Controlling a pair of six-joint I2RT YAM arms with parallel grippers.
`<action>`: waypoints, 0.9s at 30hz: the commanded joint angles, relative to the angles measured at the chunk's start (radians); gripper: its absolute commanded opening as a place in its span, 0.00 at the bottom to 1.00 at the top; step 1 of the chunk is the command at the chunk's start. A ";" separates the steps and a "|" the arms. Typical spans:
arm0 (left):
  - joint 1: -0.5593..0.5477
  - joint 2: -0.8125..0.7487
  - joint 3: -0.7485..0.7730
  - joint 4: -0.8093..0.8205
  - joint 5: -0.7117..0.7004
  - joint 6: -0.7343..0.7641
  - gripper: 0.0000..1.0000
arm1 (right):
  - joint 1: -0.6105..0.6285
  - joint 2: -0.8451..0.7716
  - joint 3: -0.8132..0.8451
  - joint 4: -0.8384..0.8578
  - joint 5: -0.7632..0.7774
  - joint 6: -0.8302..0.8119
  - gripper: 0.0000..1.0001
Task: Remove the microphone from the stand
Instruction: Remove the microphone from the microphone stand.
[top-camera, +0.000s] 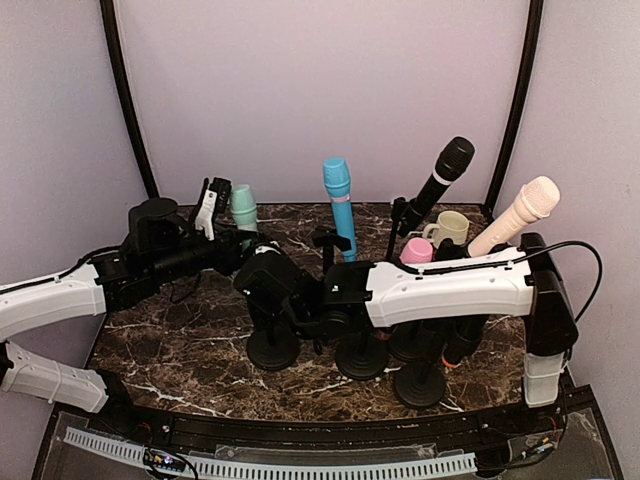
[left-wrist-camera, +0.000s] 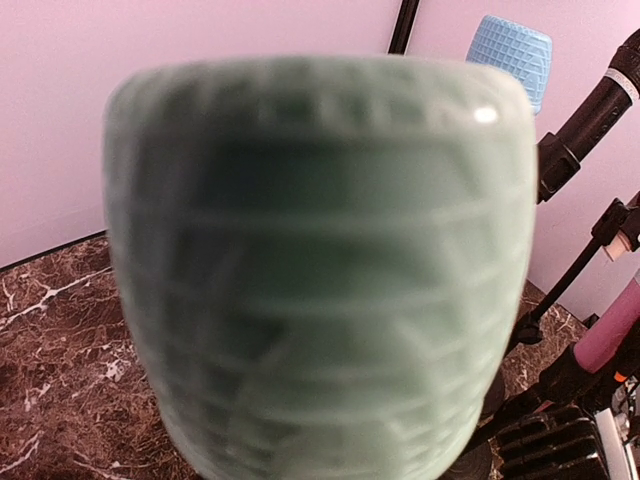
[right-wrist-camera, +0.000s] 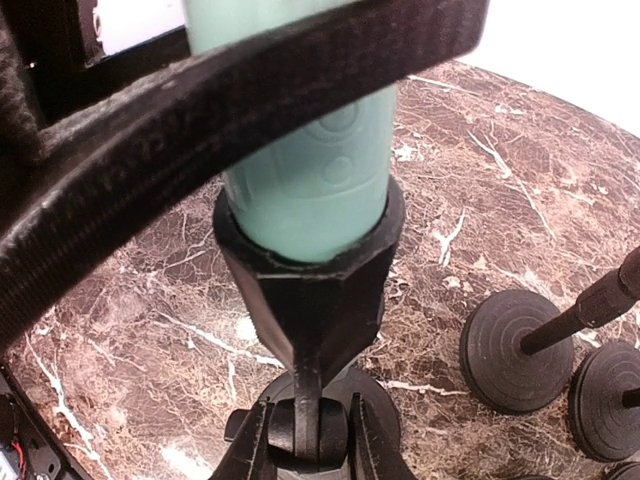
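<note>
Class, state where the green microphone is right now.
Top view, left of centre: the green microphone sits in its stand, leftmost of the row, with the blue microphone next on its right.

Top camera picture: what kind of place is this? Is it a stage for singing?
Probably a robot test booth, not a stage: a marble-look table boxed in by plain walls, a left arm and right arm at its near edge, and a green microphone and blue microphone on stands.
</note>
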 joint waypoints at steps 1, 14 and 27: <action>0.030 -0.073 0.023 0.151 -0.003 -0.015 0.00 | 0.000 0.003 -0.034 -0.106 -0.040 0.009 0.00; 0.039 -0.080 -0.013 0.232 0.074 -0.026 0.00 | 0.000 0.018 -0.055 -0.107 -0.071 0.010 0.00; 0.041 -0.117 -0.065 0.300 0.101 -0.038 0.00 | 0.001 0.025 -0.073 -0.094 -0.107 0.015 0.00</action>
